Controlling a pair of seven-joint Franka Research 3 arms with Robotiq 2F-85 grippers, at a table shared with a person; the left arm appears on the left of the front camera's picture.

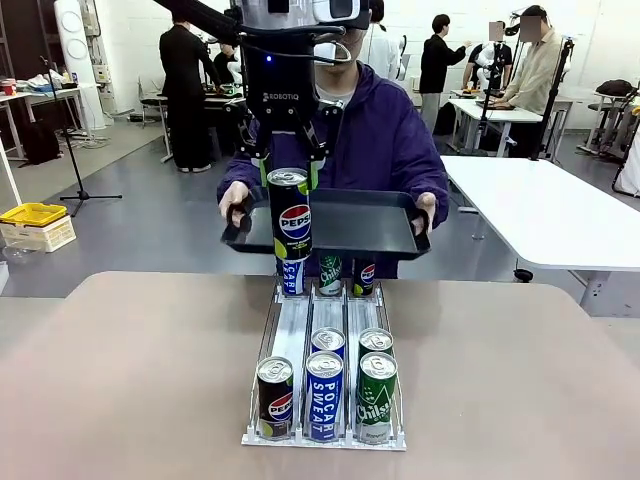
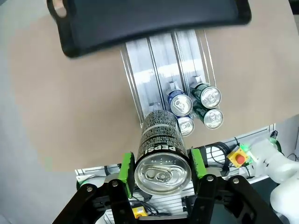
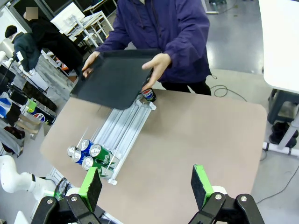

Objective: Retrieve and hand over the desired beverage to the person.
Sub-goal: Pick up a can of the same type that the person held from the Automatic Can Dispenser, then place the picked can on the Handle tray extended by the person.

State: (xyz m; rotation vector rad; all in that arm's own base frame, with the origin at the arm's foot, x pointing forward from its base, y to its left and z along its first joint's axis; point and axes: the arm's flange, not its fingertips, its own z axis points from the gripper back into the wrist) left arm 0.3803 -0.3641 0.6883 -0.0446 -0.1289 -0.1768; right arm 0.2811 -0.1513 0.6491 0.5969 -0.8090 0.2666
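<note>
In front view, between the pads of the left gripper [image 1: 289, 180]: Pepsi can [image 1: 293, 222] clamped upright, just before the black tray [image 1: 365, 228] held by the person [image 1: 385, 130]. In left wrist view: same clamp on the can, tray beyond, can rack [image 2: 159, 56] beneath. In right wrist view: right gripper [image 3: 145, 184] spread apart, bare, well short of the tray.

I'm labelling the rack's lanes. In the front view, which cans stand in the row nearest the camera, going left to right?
Pepsi can → Pocari Sweat can → Chilsung can
</note>
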